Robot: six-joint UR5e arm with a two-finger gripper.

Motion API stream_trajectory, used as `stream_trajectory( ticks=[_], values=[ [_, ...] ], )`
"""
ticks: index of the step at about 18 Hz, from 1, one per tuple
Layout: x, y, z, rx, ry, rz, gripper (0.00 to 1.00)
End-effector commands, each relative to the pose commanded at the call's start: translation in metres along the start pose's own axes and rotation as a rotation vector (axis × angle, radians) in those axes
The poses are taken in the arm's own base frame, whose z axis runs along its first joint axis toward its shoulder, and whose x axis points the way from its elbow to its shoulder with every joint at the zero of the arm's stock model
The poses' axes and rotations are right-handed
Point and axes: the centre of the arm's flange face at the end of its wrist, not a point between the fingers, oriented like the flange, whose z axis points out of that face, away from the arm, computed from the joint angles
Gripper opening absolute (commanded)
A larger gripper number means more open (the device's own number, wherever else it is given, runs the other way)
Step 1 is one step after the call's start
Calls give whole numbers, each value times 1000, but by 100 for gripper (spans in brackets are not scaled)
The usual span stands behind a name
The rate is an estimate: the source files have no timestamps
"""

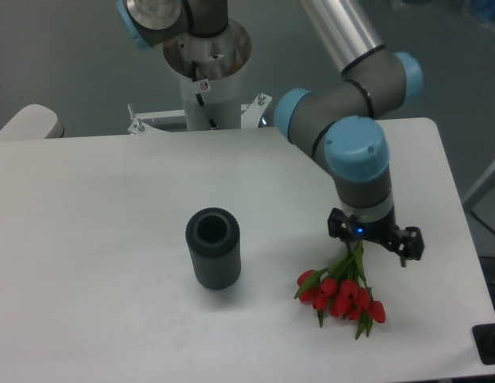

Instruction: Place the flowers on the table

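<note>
Near the table's (pixel 112 239) front right corner the gripper (pixel 367 249) hangs open above the flowers (pixel 341 295), holding nothing; they're already lying flat.

Soft, even light falls from above, with a cool bluish cast over the whole view. The large white matte tabletop (pixel 112 239) reads bright but not blown out. The dark grey ribbed cylinder vase (pixel 213 248) throws only a faint, diffuse shadow at its base. The brushed metal arm tube (pixel 339 32) carries a pale sheen. The picture is slightly soft and grainy, and fine detail smears in the bunch of red tulips (pixel 341 296).
</note>
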Motion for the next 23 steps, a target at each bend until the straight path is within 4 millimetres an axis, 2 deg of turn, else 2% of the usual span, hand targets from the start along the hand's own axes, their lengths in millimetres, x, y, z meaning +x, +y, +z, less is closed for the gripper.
stream_trajectory(
  ticks=[2,4,9,14,18,23],
  values=[
    [-6,-8,-20,85,-2,59,100],
    [-18,-8,-34,114,-13,111,100],
    [-54,27,-48,162,77,287,100],
    [-76,53,-48,191,79,407,100],
    [-93,84,-38,244,89,451,100],
    [-91,88,-29,247,90,518,100]
  ],
)
